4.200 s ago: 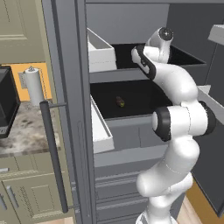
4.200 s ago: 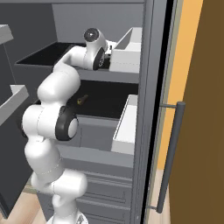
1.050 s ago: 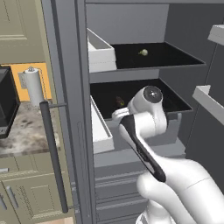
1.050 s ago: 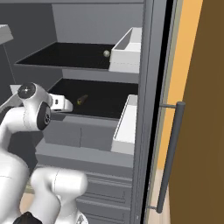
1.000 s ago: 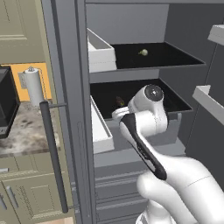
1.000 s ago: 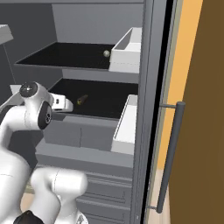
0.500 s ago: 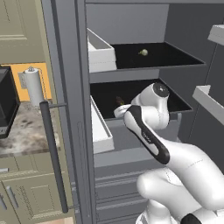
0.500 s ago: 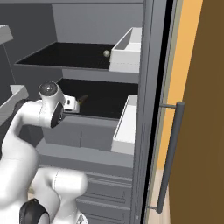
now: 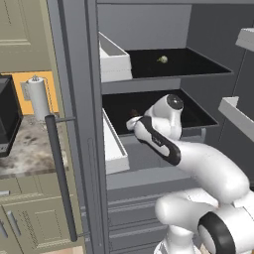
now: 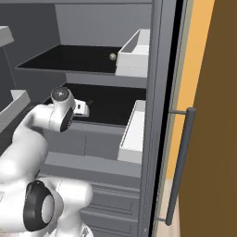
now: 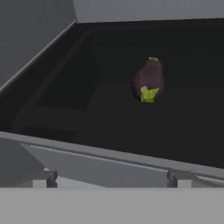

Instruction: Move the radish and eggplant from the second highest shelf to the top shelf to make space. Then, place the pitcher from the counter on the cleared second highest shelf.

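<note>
You can read no words anywhere. Your arm bends low, its claw [image 11: 111, 178] wide open and empty at the second highest shelf [image 11: 109, 127], where the eggplant [image 11: 148, 81] lies well apart.

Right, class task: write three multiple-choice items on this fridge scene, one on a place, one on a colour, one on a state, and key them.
1. Where does the eggplant lie?
A on the second highest shelf
B on the top shelf
C in a white door bin
2. What colour is its tip?
A red
B yellowish-green
C white
3. How does the gripper stand?
A shut on the eggplant
B jaws open, short of the eggplant
C shut, empty

Key: 1 A, it rests on the lower black panel; 2 B, hand view shows it; 3 B, both tips stand far apart with the shelf floor between them and the eggplant.
</note>
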Controlling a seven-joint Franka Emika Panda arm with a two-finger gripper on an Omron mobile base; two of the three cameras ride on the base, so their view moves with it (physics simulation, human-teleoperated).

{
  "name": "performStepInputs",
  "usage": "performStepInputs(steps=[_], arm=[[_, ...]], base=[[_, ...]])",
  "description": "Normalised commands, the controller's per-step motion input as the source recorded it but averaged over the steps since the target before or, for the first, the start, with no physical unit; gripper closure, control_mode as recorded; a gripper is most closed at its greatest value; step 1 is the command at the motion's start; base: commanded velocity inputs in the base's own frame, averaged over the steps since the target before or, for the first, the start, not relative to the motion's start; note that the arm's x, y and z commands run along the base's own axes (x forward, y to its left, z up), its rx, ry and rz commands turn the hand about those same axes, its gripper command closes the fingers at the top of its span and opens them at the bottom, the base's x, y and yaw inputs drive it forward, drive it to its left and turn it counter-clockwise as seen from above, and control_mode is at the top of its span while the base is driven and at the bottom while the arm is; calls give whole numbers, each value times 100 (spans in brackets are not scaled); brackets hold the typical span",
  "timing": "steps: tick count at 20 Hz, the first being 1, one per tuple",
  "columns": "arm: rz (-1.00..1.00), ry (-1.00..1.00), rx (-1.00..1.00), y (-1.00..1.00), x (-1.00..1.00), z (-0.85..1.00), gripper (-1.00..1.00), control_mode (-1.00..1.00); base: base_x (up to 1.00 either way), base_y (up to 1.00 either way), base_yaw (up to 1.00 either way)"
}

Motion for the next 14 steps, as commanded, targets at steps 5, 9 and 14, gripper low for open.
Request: performStepInputs(steps=[5,9,14], arm=[[0,0,0,-1,51,-21,-100,-100],[0,0,0,0,53,-31,-100,-100],[0,0,0,0,54,-34,-100,-100]], base=[[0,0,0],[0,0,0],[0,0,0]])
